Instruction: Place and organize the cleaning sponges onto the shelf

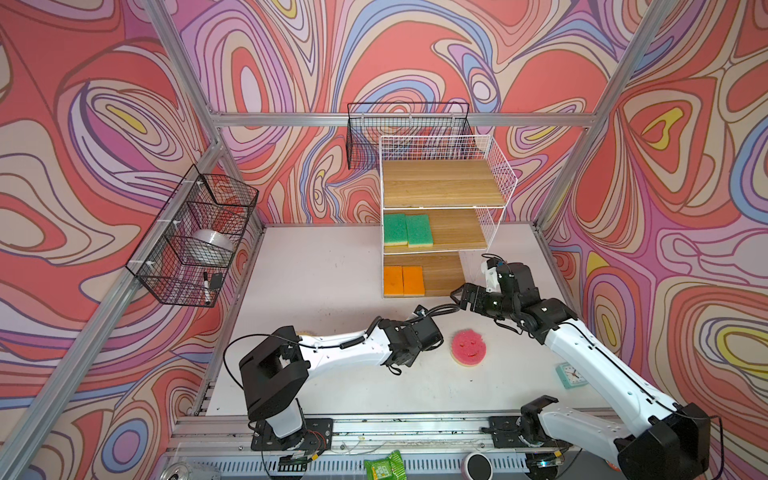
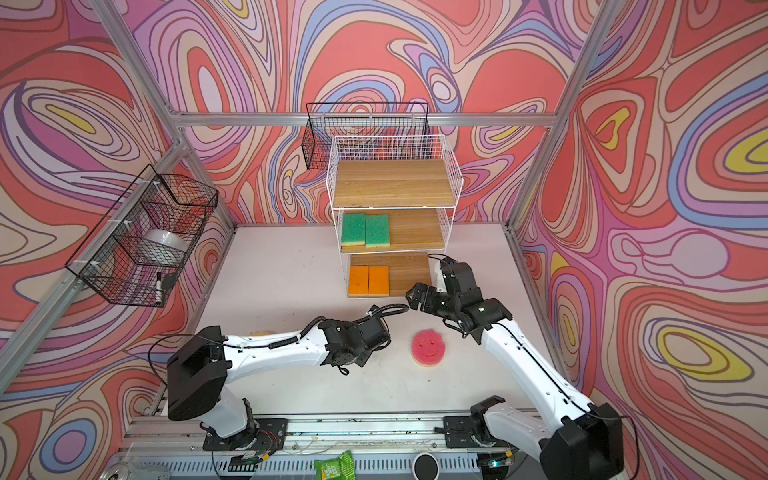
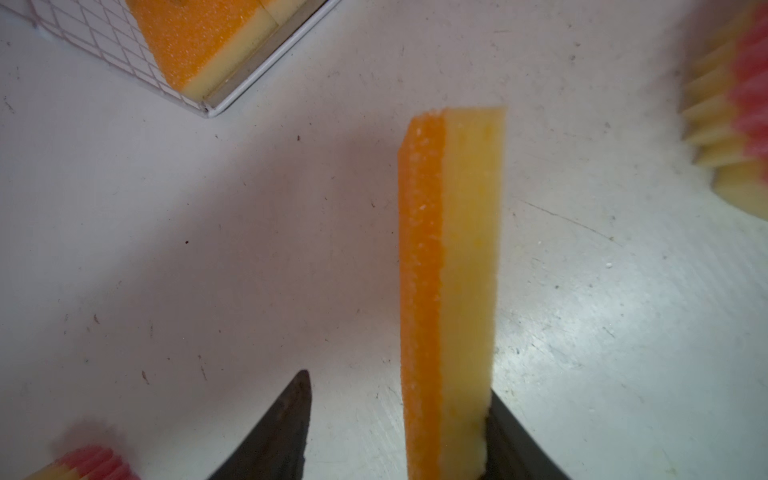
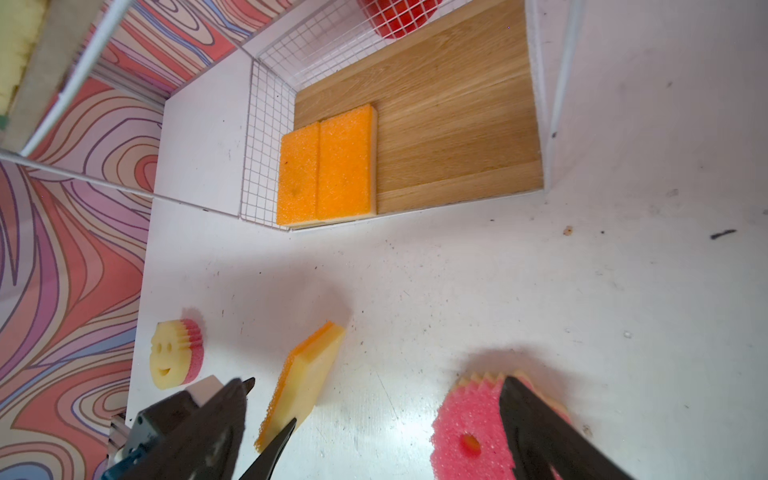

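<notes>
In both top views you see the shelf (image 1: 440,183) (image 2: 390,183) standing at the back of the table (image 1: 316,270) (image 2: 282,270), its top board bare. Two green sponges (image 1: 407,229) (image 2: 365,229) lie side by side, touching, at the left end of the middle board, and two orange sponges (image 1: 404,280) (image 2: 368,280) lie likewise at the left end of the bottom board. A pink smiley sponge (image 1: 468,347) (image 2: 428,347) lies face up on the table between your arms. Your right pincer (image 1: 456,297) (image 2: 413,297) hangs in front of the bottom board, jaws spread wide with nothing between them, while your left arm's wrist (image 1: 415,336) (image 2: 357,336) hides its pincer from above. In the left wrist view your left pincer (image 3: 399,384) stands parted around a third orange sponge (image 3: 449,270) set on its edge: the yellow side touches one finger (image 3: 511,440), and the other finger (image 3: 286,424) stands clear of the orange side, so nothing is clamped. In the right wrist view that sponge (image 4: 303,378) leans tilted on the table in front of the shelf, a yellow smiley sponge (image 4: 174,357) sits near the table's edge with its yellow face showing, and one finger (image 4: 540,428) of your right pincer hangs over the pink one (image 4: 465,432).
</notes>
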Robot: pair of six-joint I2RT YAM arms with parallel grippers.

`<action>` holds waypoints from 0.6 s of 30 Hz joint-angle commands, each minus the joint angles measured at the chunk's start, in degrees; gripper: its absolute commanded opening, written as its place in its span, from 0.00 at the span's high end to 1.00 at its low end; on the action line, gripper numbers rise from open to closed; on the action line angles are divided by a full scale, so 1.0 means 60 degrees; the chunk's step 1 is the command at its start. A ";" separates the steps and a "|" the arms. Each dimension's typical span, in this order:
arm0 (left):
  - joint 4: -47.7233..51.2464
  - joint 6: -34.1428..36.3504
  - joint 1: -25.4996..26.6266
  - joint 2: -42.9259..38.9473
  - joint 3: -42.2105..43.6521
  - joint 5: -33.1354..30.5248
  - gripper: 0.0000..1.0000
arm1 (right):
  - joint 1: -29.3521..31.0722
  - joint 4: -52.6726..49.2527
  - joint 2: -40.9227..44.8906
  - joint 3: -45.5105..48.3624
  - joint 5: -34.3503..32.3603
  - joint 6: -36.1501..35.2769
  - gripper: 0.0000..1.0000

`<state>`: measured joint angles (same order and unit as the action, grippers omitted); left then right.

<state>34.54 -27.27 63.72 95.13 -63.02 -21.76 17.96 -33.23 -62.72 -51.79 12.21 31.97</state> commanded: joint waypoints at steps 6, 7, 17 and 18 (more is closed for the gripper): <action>0.0045 -0.0074 0.0036 0.0137 -0.0325 -0.0078 0.41 | -0.0371 -0.0004 0.0069 0.0278 0.0832 -0.0208 0.02; 0.0018 -0.0068 0.0043 0.0105 -0.0284 -0.0115 0.41 | -0.0371 0.0101 -0.0063 0.0331 0.1190 -0.0265 0.02; 0.0375 0.0156 -0.0351 0.0048 -0.0536 -0.0905 0.44 | -0.0348 0.1037 -0.0826 0.0860 0.3754 -0.0360 0.22; 0.0518 0.0200 -0.0374 0.0067 -0.0586 -0.1104 0.48 | -0.0341 0.1123 -0.0826 0.0950 0.3758 -0.0312 0.22</action>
<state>34.63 -26.74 62.13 95.13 -64.36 -24.14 15.84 -29.19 -67.29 -47.64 30.59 29.74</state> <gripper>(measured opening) 0.559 0.780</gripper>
